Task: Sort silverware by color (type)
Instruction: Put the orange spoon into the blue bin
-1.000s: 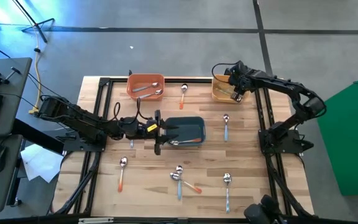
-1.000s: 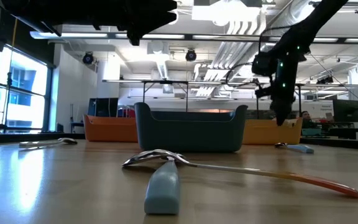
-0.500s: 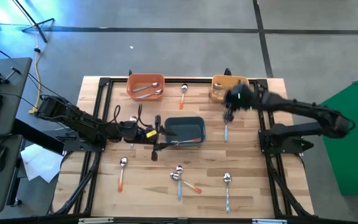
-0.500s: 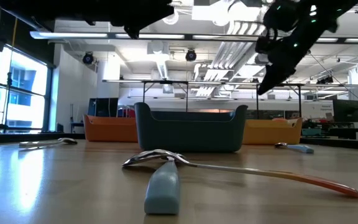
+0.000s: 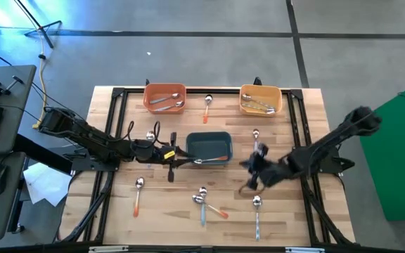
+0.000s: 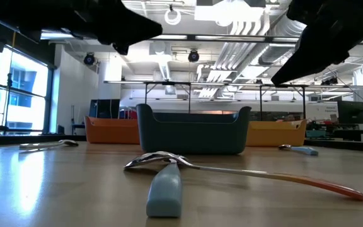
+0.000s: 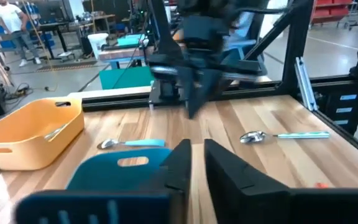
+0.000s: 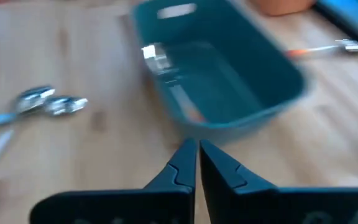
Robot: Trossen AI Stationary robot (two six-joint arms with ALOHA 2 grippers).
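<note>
Since the earlier frames, the right gripper (image 5: pixel 253 176) has swung away from the yellow plastic bin (image 5: pixel 260 99) to the middle of the wooden tabletop (image 5: pixel 167 204), and the left gripper (image 5: pixel 171 161) has drawn back slightly from the dark blue plastic bin (image 5: pixel 209 147). Right fingers (image 8: pixel 185 163) stand nearly closed with only a slit between them and hold nothing; the blue bin lies just ahead of their tips. Left fingers (image 7: pixel 182 163) show a narrow gap, also empty, beside that bin's near wall.

Silverware remaining loose: a blue-handled metal spoon (image 5: pixel 256 143) and another (image 5: pixel 256 214) lie on either side of the right fingers; an orange-handled spoon (image 5: pixel 138 195) lies near the left fingers; a crossed pair, blue and orange (image 5: pixel 204 202), sits between the arms; one orange-handled spoon (image 5: pixel 208 106) rests between the orange plastic bin (image 5: pixel 165 98) and the yellow one.

Handling, as judged: each spoon is light, rigid and lies flat; the polished bowl is likely slippery, so the coloured handle near mid-length offers the surer hold.
</note>
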